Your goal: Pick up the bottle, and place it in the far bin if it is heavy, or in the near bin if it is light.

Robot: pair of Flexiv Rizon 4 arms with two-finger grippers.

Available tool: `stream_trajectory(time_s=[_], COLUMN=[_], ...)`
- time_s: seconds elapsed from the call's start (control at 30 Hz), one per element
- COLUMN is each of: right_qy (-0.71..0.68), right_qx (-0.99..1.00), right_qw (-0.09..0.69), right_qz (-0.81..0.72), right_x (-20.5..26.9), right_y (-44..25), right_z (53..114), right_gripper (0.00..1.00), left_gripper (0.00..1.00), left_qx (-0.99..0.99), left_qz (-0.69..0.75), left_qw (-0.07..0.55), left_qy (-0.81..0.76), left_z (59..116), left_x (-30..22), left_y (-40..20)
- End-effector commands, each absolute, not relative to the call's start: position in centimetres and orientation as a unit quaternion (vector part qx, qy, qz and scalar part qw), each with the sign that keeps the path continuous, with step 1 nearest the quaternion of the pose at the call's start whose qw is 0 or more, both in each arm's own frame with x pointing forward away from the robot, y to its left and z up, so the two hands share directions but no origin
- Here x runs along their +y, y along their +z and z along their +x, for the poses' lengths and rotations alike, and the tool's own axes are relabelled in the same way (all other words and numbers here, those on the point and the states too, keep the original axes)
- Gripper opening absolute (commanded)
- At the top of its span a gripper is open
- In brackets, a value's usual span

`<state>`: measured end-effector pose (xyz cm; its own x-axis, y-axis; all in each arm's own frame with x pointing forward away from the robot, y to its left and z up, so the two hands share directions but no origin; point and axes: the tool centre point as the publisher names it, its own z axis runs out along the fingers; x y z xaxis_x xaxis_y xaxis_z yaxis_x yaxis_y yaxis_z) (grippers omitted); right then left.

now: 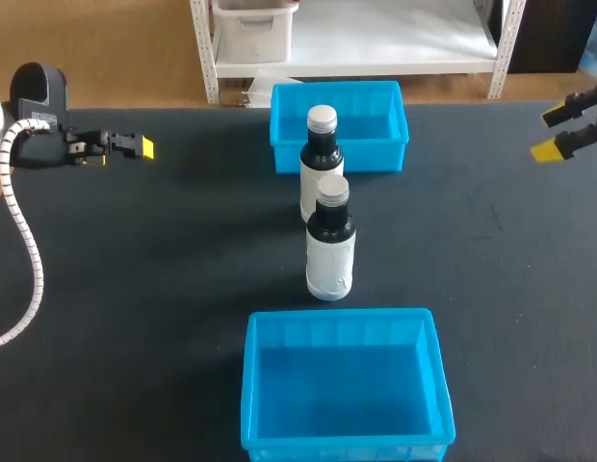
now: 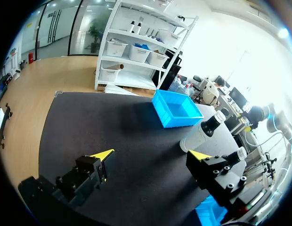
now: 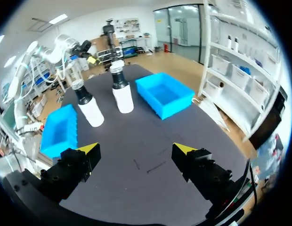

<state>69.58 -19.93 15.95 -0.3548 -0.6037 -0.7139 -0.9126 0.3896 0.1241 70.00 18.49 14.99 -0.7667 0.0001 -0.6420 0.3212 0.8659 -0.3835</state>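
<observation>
Two dark bottles with white labels and pale caps stand upright mid-table. The farther bottle (image 1: 321, 164) (image 2: 201, 133) (image 3: 121, 90) is just in front of the far blue bin (image 1: 339, 127) (image 2: 177, 109) (image 3: 165, 94). The nearer bottle (image 1: 330, 245) (image 3: 89, 107) stands behind the near blue bin (image 1: 345, 385) (image 3: 59, 129). In the left wrist view the nearer bottle (image 2: 237, 154) is partly hidden by a finger. My left gripper (image 1: 135, 146) (image 2: 150, 155) hangs open at the far left, well away from both bottles. My right gripper (image 1: 554, 132) (image 3: 136, 149) is open at the far right, holding nothing.
Both bins look empty. The black table top (image 1: 164, 289) has wide bare stretches on either side of the bottles. A corner of the near bin (image 2: 209, 212) shows beside my left gripper's finger.
</observation>
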Motion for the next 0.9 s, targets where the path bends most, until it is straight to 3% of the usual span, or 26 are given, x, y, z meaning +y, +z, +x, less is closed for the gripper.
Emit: stream_trajectory(time_s=[0.03,0.9], right_qy=[0.309,0.28], right_qx=[0.723,0.667], right_qw=[0.289,0.328], right_qz=[-0.546,-0.608], right_x=[-18.8,-7.5], right_y=[15.3,14.7], right_z=[69.2,66.3], right_gripper=[1.0,1.0], left_gripper=[1.0,1.0], left_qx=[0.908,0.908], left_qz=[0.088,0.088], left_qw=[0.33,0.33], left_qy=[-0.243,-0.243], left_z=[70.0,70.0], left_x=[18.5,18.5], left_y=[15.0,15.0])
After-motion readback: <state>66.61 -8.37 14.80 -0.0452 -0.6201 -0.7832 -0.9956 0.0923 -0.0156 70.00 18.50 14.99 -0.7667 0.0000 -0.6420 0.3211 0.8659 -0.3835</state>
